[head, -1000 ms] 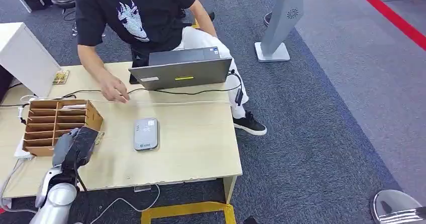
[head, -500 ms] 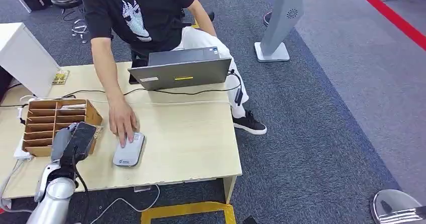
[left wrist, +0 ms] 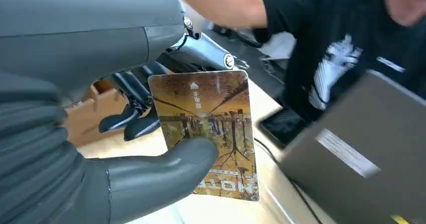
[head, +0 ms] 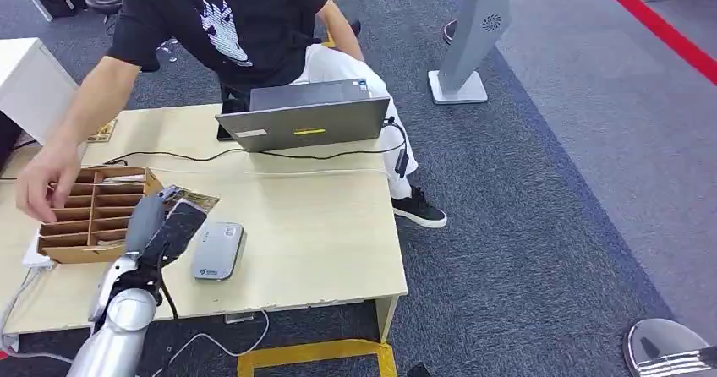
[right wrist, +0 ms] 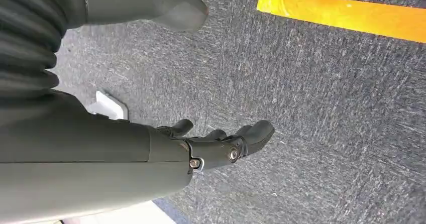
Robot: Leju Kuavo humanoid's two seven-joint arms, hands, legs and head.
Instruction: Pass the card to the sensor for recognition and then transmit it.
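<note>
The wooden rack (head: 89,212) on the table (head: 321,233) has rows of slots; a pale card lies in its far slot, the other slots too dim to read; a person's hand (head: 42,183) hovers over its left end. The left hand (head: 161,225) pinches the card (left wrist: 208,133) between thumb and fingers, the card's far tip over the table just beside the rack; the grey sensor (head: 217,250) lies just right of that hand. The laptop (head: 309,119) hides part of the person's lap. The right hand (right wrist: 221,143) hangs over carpet, fingers loosely apart, holding nothing.
</note>
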